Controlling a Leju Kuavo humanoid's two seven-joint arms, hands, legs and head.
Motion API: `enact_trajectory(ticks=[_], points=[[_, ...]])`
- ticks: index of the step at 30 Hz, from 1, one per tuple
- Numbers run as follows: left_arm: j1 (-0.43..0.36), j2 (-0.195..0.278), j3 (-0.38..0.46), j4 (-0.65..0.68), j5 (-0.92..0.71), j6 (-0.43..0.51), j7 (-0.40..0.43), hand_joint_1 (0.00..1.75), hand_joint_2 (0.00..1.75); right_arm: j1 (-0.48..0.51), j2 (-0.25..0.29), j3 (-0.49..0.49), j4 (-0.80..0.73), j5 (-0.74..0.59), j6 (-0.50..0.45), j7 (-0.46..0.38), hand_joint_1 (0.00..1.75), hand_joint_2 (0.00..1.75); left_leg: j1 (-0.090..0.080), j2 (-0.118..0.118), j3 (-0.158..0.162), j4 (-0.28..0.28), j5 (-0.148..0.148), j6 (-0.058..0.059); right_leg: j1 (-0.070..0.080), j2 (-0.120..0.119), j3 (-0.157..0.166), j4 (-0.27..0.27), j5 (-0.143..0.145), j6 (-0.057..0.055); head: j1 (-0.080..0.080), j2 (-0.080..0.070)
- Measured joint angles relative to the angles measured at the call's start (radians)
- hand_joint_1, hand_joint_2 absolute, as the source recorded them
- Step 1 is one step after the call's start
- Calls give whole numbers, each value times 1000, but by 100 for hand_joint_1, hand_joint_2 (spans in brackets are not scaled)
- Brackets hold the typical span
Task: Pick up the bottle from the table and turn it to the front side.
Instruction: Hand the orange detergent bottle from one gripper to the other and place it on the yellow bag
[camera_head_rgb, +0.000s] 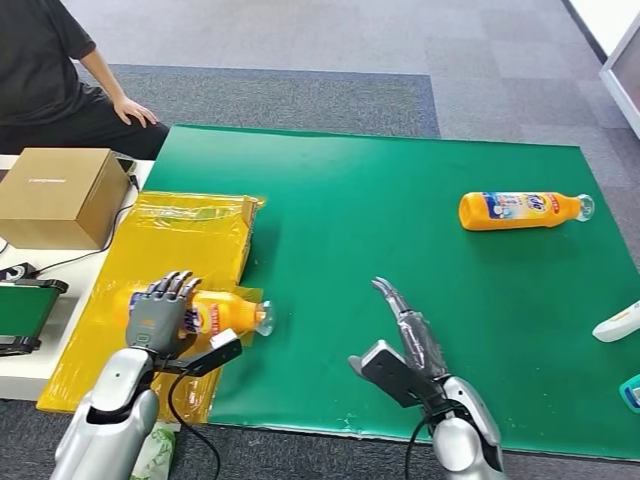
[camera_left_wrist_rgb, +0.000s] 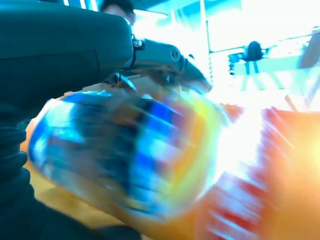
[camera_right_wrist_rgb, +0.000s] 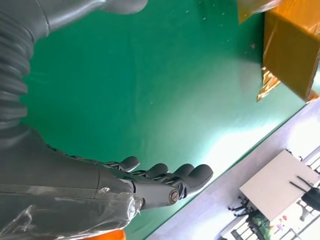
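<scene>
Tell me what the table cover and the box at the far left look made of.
The table cover looks like smooth green rubber or vinyl, with a flat colour and a light glare. The box looks like plain brown cardboard, with dull faces and folded edges.

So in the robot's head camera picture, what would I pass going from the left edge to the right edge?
Cardboard box → left hand gripping an orange bottle → right hand, open above the green mat → second orange bottle → white object at the right edge.

Indoor robot test lab or office; grey carpet-tile floor (camera_head_rgb: 317, 40); flat green mat work surface (camera_head_rgb: 392, 300); brown cardboard box (camera_head_rgb: 60, 195); seated person (camera_head_rgb: 53, 70) alongside.
</scene>
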Motion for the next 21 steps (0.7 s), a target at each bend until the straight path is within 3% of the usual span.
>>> enact_trajectory(ticks=[5, 10, 14, 17, 21], points=[[-18, -14, -40, 14, 122, 8, -40, 0, 175, 36, -29, -42, -47, -29, 6, -11, 0, 175, -1, 0, 0, 0, 0, 1, -1, 0, 0, 0, 0, 0, 0, 0], [-17, -25, -40, 13, 178, -26, -6, 0, 175, 61, -42, -72, -92, -30, 6, -11, 0, 175, -1, 0, 0, 0, -1, 1, -1, 0, 0, 0, 0, 0, 0, 0], [-1, -31, 25, 13, 222, -122, 33, 0, 175, 80, -43, -99, -139, -30, 21, -11, 0, 175, -1, 0, 0, 0, -1, 0, -1, 1, 1, 0, -1, 0, 0, 0], [14, -21, 94, 11, 259, -146, 11, 0, 175, 81, -45, -114, -166, -35, 34, -8, 0, 175, -1, 1, 2, -1, -2, -1, -1, 2, 2, 0, -1, -1, 0, 0], [22, 9, 205, 0, 337, -239, -29, 0, 0, 76, -60, -121, -182, -57, 48, -5, 0, 175, -2, 1, 13, -4, -7, -4, -1, 3, 13, 0, -4, -3, 0, 0]])
